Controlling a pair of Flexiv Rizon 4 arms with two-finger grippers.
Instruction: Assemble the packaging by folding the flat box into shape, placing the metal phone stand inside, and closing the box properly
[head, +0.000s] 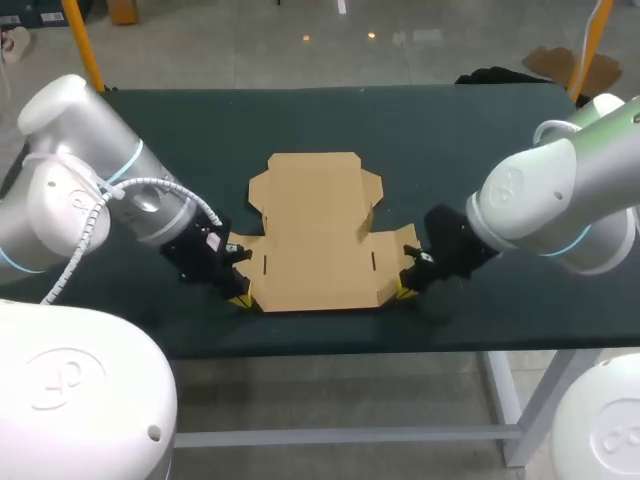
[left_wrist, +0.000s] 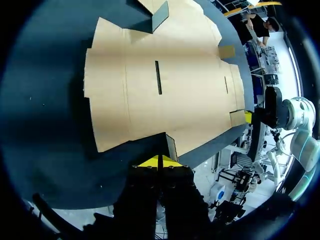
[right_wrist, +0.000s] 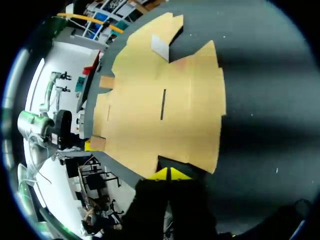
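The flat brown cardboard box (head: 315, 235) lies unfolded in the middle of the dark table. One small inner flap (head: 369, 214) on its right half stands up a little. My left gripper (head: 238, 298) is shut, its yellow tips against the box's near left corner flap (left_wrist: 170, 145), which is tilted up just ahead of them. At the near right corner my right gripper (head: 403, 290) is shut too, its tips (right_wrist: 170, 173) at the cardboard's edge (right_wrist: 165, 159). I cannot see cardboard between either pair of fingers.
The table's front edge (head: 330, 348) runs just behind both grippers. Dark mat (head: 450, 140) lies bare around the box on the far side and on both sides.
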